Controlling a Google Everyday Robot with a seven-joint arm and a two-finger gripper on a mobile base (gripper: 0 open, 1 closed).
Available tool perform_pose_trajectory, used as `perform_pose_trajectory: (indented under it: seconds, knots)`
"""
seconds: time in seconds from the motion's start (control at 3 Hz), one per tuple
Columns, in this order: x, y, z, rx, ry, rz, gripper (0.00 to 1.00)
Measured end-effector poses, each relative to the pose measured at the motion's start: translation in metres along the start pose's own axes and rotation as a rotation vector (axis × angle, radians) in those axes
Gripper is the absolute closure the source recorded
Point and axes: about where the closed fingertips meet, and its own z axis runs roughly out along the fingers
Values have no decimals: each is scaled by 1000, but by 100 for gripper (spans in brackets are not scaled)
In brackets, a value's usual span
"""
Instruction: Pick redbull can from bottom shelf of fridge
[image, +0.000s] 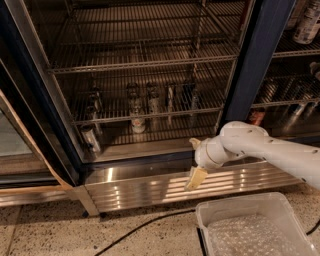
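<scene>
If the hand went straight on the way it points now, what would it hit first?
The hand hangs before the ribbed steel base, pointing down and slightly left. It would probably meet that base or the floor below; depth is unclear.

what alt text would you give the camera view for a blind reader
A white robot arm's hand hangs in front of a fridge's ribbed steel base, below its lower wire racks holding several drink cans. A clear plastic bin sits on the floor beneath the arm.
</scene>
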Motion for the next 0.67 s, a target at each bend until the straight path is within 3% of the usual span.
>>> perform_pose_trajectory:
  seconds: [0.33,0.67]
  knots:
    - [18,-12,16,20,-60,46,0]
    - [16,-13,22,34,-73,51,0]
